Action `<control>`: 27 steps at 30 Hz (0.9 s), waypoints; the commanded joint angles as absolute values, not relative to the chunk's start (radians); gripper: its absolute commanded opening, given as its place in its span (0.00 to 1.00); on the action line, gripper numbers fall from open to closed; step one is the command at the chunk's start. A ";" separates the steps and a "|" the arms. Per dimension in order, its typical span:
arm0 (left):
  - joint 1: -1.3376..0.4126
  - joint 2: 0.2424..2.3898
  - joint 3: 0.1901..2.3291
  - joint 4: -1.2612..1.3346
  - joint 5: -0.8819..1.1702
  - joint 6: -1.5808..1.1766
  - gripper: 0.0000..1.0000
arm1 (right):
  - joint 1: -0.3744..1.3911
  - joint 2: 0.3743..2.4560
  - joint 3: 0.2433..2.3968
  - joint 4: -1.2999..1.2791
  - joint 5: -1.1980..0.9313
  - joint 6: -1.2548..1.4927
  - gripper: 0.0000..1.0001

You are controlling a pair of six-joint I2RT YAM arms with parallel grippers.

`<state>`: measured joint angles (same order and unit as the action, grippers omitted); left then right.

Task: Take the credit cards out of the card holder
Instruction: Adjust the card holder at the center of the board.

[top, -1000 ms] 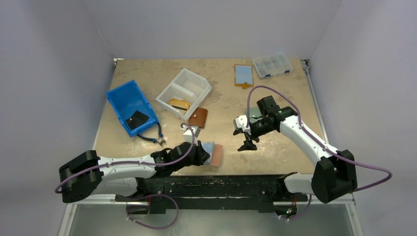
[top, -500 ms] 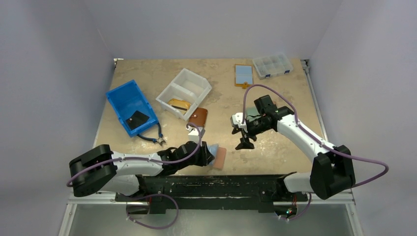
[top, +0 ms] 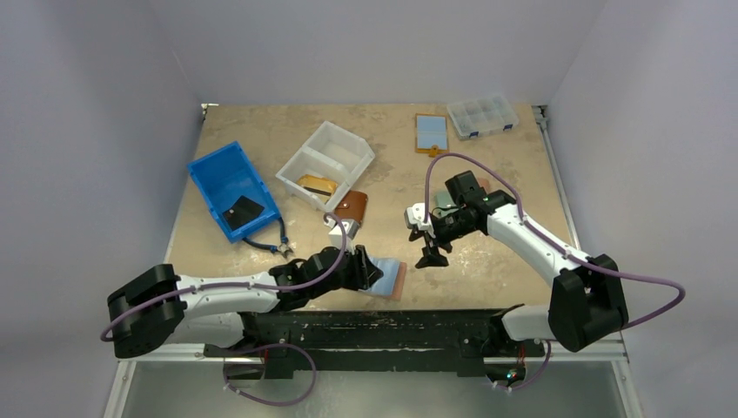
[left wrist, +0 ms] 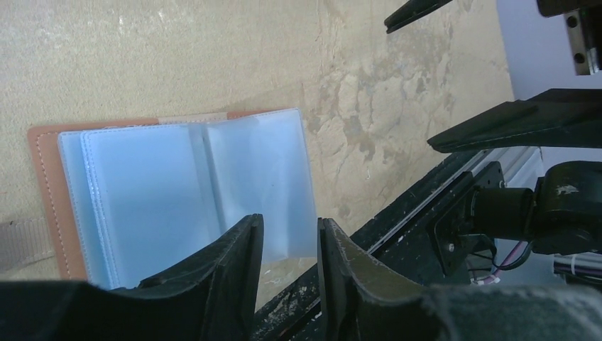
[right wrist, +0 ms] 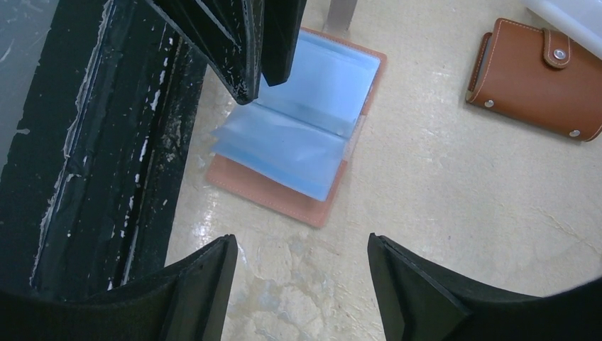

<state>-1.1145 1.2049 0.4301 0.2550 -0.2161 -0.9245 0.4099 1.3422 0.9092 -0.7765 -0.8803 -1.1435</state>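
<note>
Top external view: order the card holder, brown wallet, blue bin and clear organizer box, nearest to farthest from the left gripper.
1. card holder, beside the left gripper, near edge
2. brown wallet, centre
3. blue bin, left side
4. clear organizer box, far right corner

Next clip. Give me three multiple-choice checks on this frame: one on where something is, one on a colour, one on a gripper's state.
1. The card holder lies:
A) at the far edge of the table
B) near its front edge, by the left gripper
C) lifted off it

2. Its inner sleeves are:
A) light blue
B) red
C) black

3. The right gripper is:
A) shut on a card
B) open and empty
C) shut on the holder

Answers:
1 B: the top view shows it lying open at the near edge.
2 A: both wrist views show pale blue pockets.
3 B: in its own wrist view the jaws stand wide apart, with only table between them.
</note>
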 commanded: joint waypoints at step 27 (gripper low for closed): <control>-1.101 1.214 0.399 0.189 -0.323 -0.935 0.14 | 0.675 1.481 0.874 -0.665 -0.623 -1.118 0.02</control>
